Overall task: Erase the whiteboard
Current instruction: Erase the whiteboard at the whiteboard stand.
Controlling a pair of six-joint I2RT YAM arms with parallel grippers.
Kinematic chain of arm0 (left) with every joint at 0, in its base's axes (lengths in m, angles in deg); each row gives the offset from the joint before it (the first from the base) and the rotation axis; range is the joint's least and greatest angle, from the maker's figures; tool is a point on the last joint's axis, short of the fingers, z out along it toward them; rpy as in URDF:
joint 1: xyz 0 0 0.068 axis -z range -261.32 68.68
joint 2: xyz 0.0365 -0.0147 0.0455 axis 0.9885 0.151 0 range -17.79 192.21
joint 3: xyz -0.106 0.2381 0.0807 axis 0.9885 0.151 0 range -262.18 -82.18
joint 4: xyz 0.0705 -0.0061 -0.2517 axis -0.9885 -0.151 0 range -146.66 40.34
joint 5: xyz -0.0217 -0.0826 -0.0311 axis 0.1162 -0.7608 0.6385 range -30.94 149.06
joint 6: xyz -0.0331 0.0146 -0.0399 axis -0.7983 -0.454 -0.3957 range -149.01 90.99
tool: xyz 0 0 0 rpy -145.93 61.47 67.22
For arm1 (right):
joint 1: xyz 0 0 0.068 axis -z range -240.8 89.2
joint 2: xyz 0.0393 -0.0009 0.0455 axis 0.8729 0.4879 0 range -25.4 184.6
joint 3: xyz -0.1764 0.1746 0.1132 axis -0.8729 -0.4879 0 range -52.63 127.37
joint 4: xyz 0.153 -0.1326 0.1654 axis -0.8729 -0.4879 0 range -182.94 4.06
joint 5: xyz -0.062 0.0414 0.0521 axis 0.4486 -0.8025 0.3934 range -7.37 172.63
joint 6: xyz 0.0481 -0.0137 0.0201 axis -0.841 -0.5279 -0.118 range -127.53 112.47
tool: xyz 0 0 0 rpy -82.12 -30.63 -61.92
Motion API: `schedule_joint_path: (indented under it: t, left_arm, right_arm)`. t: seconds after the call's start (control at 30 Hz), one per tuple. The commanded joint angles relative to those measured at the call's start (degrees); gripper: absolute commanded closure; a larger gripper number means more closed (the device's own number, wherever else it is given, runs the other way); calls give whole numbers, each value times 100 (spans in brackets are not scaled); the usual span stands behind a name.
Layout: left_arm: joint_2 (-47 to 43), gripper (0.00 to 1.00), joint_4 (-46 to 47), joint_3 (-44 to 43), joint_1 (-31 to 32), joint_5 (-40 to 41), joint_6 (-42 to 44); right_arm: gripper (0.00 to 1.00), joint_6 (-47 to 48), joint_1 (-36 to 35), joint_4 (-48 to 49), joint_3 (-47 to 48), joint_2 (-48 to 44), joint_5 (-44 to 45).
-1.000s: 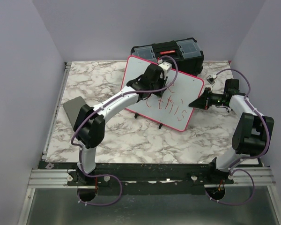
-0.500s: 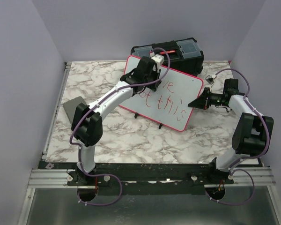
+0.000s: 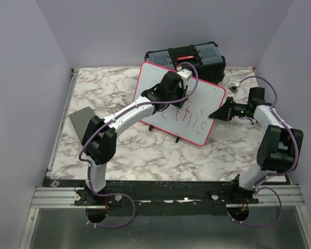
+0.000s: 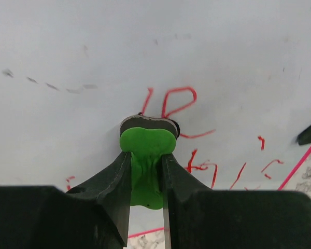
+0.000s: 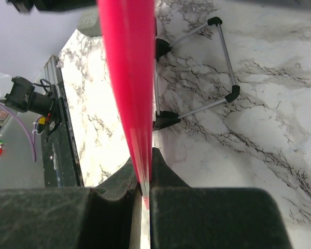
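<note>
The whiteboard [image 3: 210,101] stands tilted on its wire feet toward the back of the marble table [image 3: 124,150], just in front of a black toolbox [image 3: 197,56], and red writing crosses its face. The left jaws are pinched narrow on a green eraser [image 4: 146,150], whose dark pad presses against the board beside the red letters. The right jaws are clamped on the pink-red rim [image 5: 127,78] at the board's right edge, 1 finger on each side.

A robotics lab test cell.
Plain lavender walls [image 3: 26,78] box in a marble-print tabletop [image 3: 145,155] with an aluminium rail [image 3: 57,196] along its near edge.
</note>
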Motion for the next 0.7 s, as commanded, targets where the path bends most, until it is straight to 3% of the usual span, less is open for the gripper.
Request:
schedule_joint_path:
  t: [0.0, 0.27, 0.57, 0.67]
  left_arm:
    - [-206, 100, 275, 978, 87, -80, -170]
    - [-215, 100, 72, 967, -216, 474, -219]
    - [545, 100, -749, -1062, -405, 409, -128]
    - [705, 100, -792, -1383, -376, 210, -200]
  right_arm:
    - [99, 247, -19, 169, 56, -202, -322]
    - [99, 283, -20, 125, 64, -206, -331]
    - [99, 283, -16, 116, 71, -211, -322]
    - [99, 287, -16, 114, 73, -220, -321]
